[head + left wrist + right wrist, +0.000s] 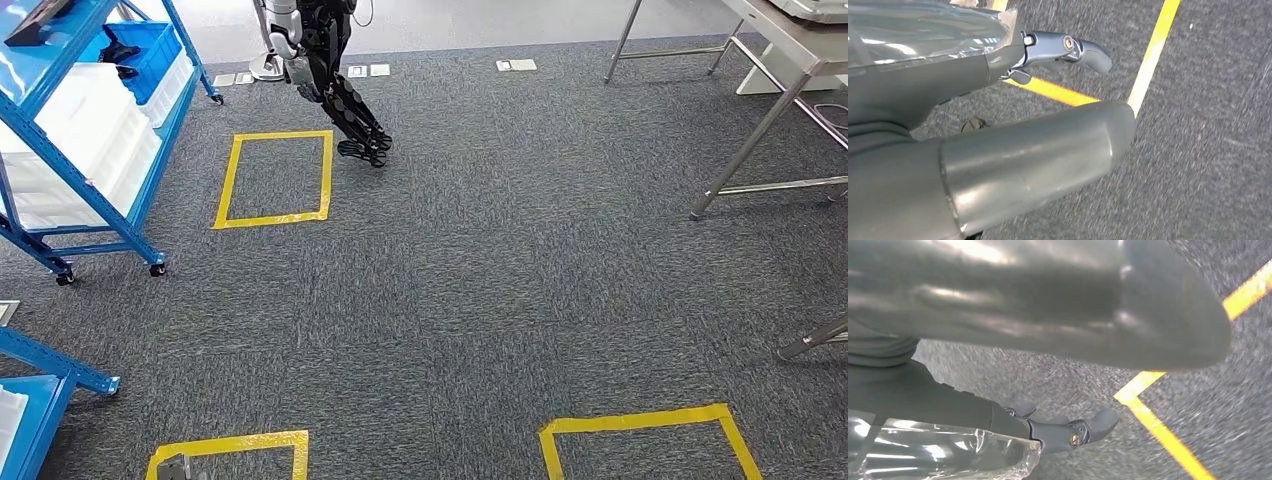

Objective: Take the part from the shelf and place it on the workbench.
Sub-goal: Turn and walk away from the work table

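The left hand [998, 130] hangs over dark grey carpet [1208, 150], its thick grey thumb stretched out and one darker finger [1068, 50] extended apart from it — nothing lies between them, so the hand holds nothing and its fingers stand apart. Just beyond the fingertips, yellow tape lines [1148, 65] meet at a corner on the floor.

The right hand [1048, 340] hangs the same way: broad grey thumb above, a darker finger [1083, 430] spread away from it, with bare carpet in the gap. A corner of yellow floor tape [1148, 410] lies just past the fingertip.

From the head view, the blue metal wheeled shelf rack [90, 190] stands far from both hands, holding white plastic bins [90, 150] and a blue tray with a small dark part [120, 50] — too small to tell in detail. A steel-legged workbench [770, 80] stands opposite. Another humanoid robot's black legs [340, 90] stand beside a yellow taped square [275, 180].
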